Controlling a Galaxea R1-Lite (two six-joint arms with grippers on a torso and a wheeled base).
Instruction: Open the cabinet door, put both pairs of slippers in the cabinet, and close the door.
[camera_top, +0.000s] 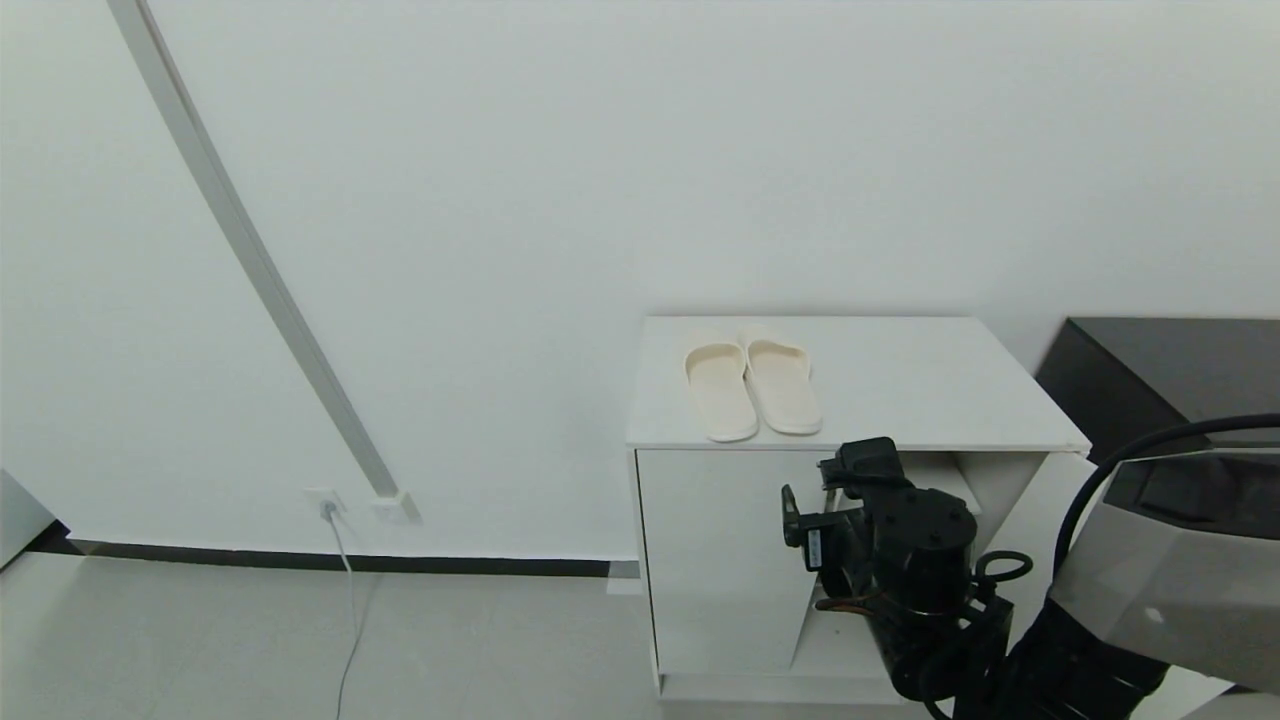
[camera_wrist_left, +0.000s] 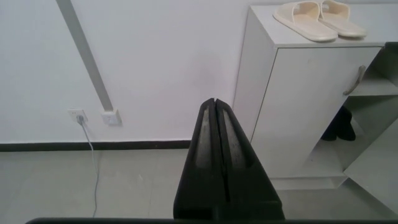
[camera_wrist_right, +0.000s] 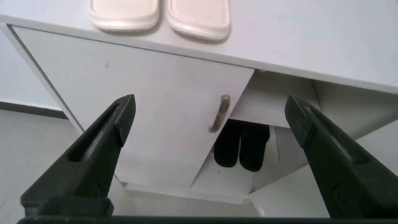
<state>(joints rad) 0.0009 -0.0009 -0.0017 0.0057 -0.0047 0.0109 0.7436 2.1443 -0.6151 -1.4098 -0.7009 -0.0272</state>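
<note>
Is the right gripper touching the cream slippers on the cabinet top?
Apart. Right wrist view: the cabinet door front shows plainly between the open right gripper and the cream slippers.

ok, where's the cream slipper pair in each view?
Head: cream slippers at the left front of the cabinet top.
Left wrist: slippers on the top, above the closed door.
Right wrist: slippers at the front edge, above that door.
Shared landmark: the closed door.
</note>
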